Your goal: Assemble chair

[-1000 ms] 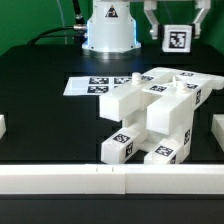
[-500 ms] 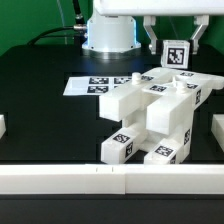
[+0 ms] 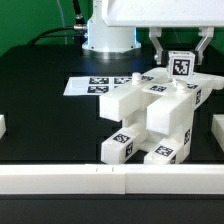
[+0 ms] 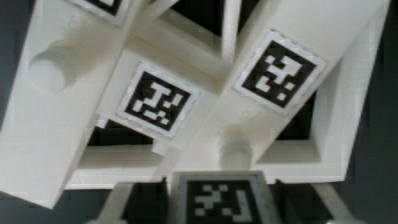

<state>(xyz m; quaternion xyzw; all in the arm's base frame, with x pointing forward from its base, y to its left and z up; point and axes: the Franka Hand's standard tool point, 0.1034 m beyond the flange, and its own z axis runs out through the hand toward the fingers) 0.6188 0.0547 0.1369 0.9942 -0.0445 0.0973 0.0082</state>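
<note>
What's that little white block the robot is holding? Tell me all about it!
The block is small, white and chunky, like plastic, with a black-and-white square tag on its front. It hangs pinched between the jaws, low over the half-built chair, on the exterior view's right. Whether it touches the chair is unclear.

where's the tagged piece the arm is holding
In the exterior view the tagged piece is gripped in the tool toward the upper right, just above the far side of the partly built chair, right of the marker board.

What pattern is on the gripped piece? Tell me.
Black-and-white square tag on white piece; exterior view.
</note>
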